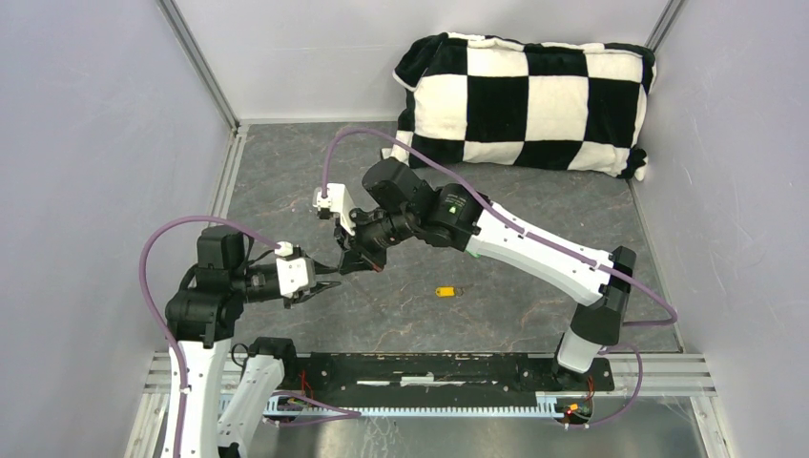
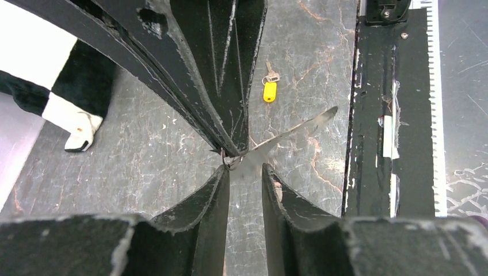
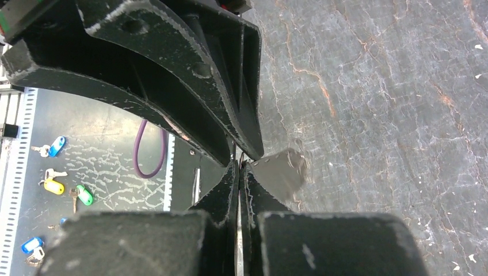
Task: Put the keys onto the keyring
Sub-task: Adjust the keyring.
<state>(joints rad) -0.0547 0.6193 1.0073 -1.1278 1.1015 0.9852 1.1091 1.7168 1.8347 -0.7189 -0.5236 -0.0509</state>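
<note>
The yellow-headed key [image 1: 445, 292] lies alone on the grey table, right of both grippers; it also shows in the left wrist view [image 2: 270, 91]. My right gripper [image 1: 349, 264] is shut, its tips pinching a small wire loop [image 2: 232, 163] just above my left gripper [image 2: 246, 170]. A blurred silvery strip [image 2: 299, 127] runs right from there, seemingly the keyring. It shows as a grey blur [image 3: 281, 171] beside my right gripper [image 3: 239, 167]. My left gripper [image 1: 324, 285] is open, its tips almost touching the right one's. No green key is in either gripper.
A black-and-white checkered pillow [image 1: 527, 103] lies at the back right. A black rail [image 1: 429, 370] runs along the near edge. Several loose tagged keys lie on the metal shelf below, among them a green one [image 3: 84, 195], a yellow one [image 3: 53, 186] and a blue one [image 3: 56, 145].
</note>
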